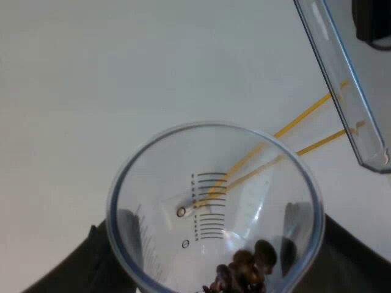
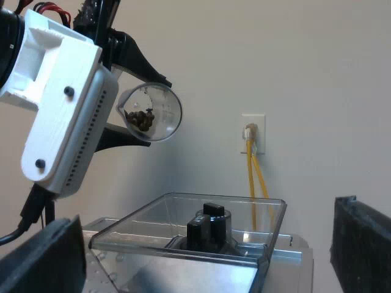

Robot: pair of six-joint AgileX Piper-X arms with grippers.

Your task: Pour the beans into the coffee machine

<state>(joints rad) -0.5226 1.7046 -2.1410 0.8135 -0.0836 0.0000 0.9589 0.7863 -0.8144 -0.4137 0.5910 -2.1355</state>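
A clear measuring glass [image 1: 214, 201] with black scale marks lies tilted on its side in my left gripper [image 1: 214, 235], whose black fingers [image 1: 345, 256] are shut on its walls. Several brown coffee beans [image 1: 244, 271] rest against the glass's lower wall, near its bottom. In the right wrist view the glass [image 2: 156, 113] hangs in the left gripper [image 2: 139, 101] well above the machine's clear bean hopper [image 2: 183, 235], its mouth turned sideways. The beans [image 2: 142, 119] are still inside. My right gripper [image 2: 201, 256] is open, its fingers [image 2: 43, 259] wide apart beside the hopper, holding nothing.
A black fitting [image 2: 209, 229] stands in the middle of the hopper. One corner of the hopper [image 1: 360, 116] shows beyond the glass. Behind the machine is a pale wall with a socket [image 2: 252, 134] and yellow cables [image 2: 256, 183] hanging down.
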